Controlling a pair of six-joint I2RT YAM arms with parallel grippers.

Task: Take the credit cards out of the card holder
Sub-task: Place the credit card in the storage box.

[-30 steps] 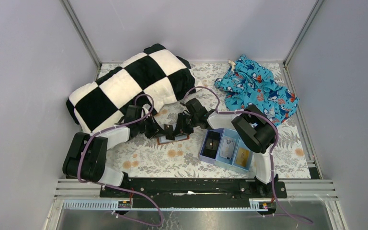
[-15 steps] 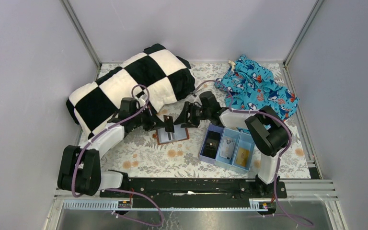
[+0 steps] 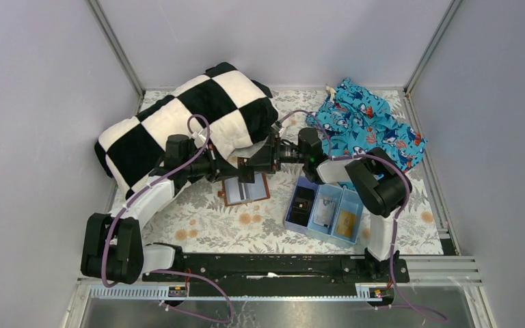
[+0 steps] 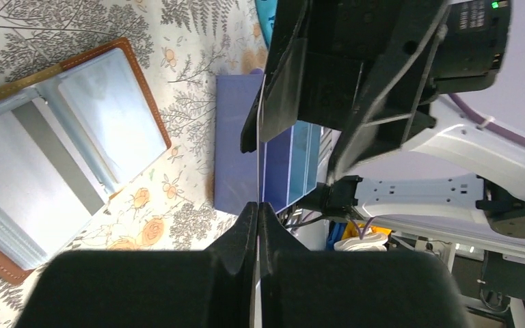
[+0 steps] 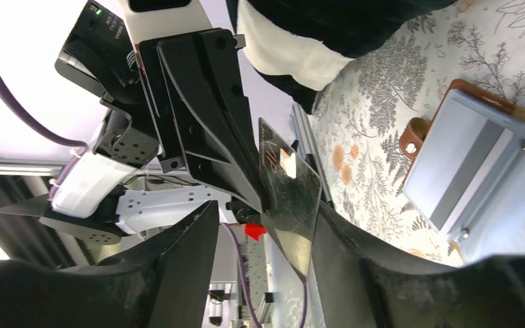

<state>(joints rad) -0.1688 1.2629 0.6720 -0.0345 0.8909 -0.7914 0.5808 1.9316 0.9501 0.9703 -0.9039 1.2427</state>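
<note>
My left hand (image 4: 256, 212) pinches the thin, stiff, likely slick dark card (image 5: 290, 198) by one edge; my open right hand (image 5: 266, 219) should clamp its flat faces.

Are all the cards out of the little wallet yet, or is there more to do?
Partly. Done: a pale card and an orange-gold card lie in the blue tray. In hand: the left gripper pinches a dark card, the open right gripper around it. To do: a grey-striped card shows in the open card holder.
</note>
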